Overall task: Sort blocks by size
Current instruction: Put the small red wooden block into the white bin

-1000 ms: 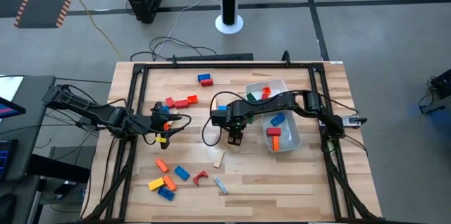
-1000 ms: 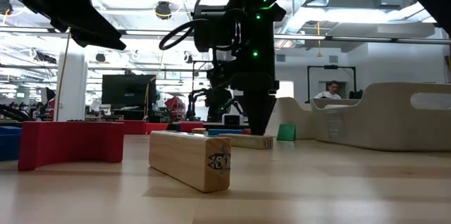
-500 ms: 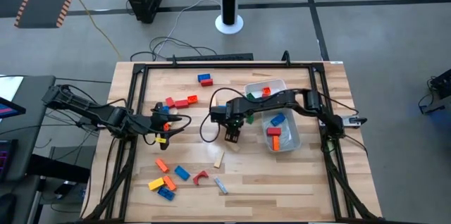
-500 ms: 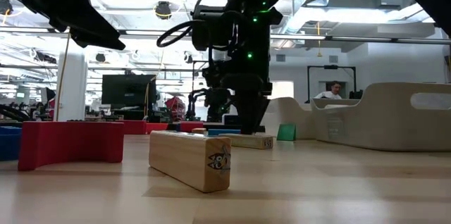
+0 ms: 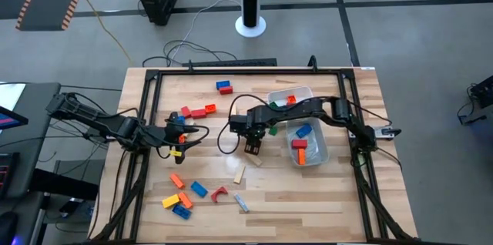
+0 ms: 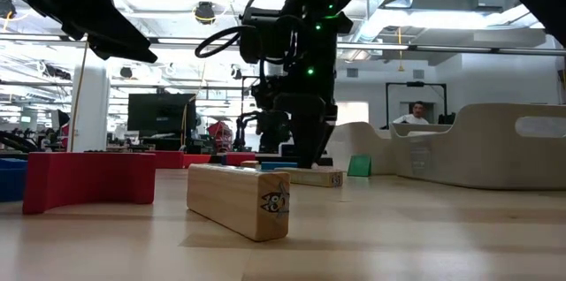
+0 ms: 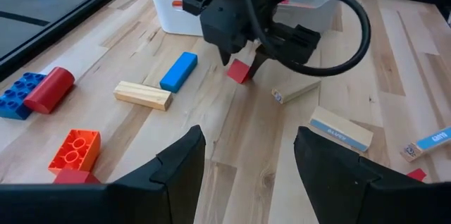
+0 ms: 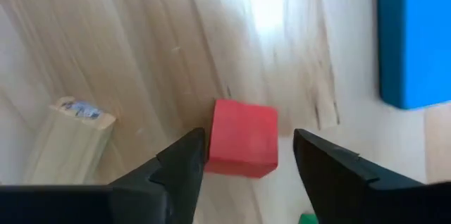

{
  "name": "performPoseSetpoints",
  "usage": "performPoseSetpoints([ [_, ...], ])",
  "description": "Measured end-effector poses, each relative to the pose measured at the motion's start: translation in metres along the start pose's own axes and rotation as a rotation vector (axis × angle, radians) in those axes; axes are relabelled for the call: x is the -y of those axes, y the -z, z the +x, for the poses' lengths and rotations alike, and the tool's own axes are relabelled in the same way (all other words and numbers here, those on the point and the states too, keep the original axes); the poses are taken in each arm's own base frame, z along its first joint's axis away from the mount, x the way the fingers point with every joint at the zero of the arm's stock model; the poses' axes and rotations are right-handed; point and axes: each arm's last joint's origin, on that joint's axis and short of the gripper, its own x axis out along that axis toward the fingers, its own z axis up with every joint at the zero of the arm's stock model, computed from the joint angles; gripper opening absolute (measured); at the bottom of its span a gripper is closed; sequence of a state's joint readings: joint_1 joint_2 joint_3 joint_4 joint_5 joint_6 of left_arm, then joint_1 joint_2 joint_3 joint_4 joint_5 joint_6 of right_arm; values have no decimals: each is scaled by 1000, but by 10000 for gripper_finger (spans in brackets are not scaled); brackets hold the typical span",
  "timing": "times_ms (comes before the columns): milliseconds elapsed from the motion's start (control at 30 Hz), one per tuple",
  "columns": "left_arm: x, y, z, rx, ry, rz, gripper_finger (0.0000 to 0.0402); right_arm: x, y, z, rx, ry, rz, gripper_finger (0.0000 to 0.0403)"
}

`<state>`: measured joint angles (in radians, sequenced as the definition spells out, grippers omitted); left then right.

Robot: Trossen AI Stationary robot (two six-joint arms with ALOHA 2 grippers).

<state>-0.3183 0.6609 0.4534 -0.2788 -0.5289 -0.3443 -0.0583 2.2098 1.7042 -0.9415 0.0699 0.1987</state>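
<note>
A small red cube block (image 8: 243, 138) lies on the wooden table near its middle. My right gripper (image 8: 244, 155) points down over it, open, with one finger on either side of the cube and a gap on both sides. The left wrist view shows the same red cube (image 7: 239, 71) under my right gripper (image 7: 243, 56). Other blocks lie loose: a blue bar (image 7: 178, 71), a tan bar (image 7: 143, 95) and a tan bar (image 7: 296, 91) beside the cube. My left gripper (image 5: 185, 133) waits open at the table's left, holding nothing.
Two plastic tubs (image 5: 291, 95) (image 5: 310, 146) with blocks in them stand right of my right gripper. More blocks lie at the far middle (image 5: 224, 86), left of centre (image 5: 199, 112) and near left (image 5: 181, 195). A tan block (image 6: 239, 197) lies close to the low camera.
My right gripper has tipped slightly, and its fingertips have shifted a little toward the table's left, staying low over the red cube. The cube and the other blocks lie where they were.
</note>
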Motion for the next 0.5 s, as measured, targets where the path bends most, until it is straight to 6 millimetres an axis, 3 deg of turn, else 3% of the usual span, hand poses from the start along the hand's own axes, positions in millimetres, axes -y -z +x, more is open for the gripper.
performPoseSetpoints([
  [200,0,0,0,0,0,0,208,3,0,3,0,-18,-12,156],
  [367,0,0,0,-1,0,1,208,6,5,-5,-52,-8,-41,156],
  [500,0,0,0,-2,-1,1,208,10,7,-32,-20,48,-50,156],
])
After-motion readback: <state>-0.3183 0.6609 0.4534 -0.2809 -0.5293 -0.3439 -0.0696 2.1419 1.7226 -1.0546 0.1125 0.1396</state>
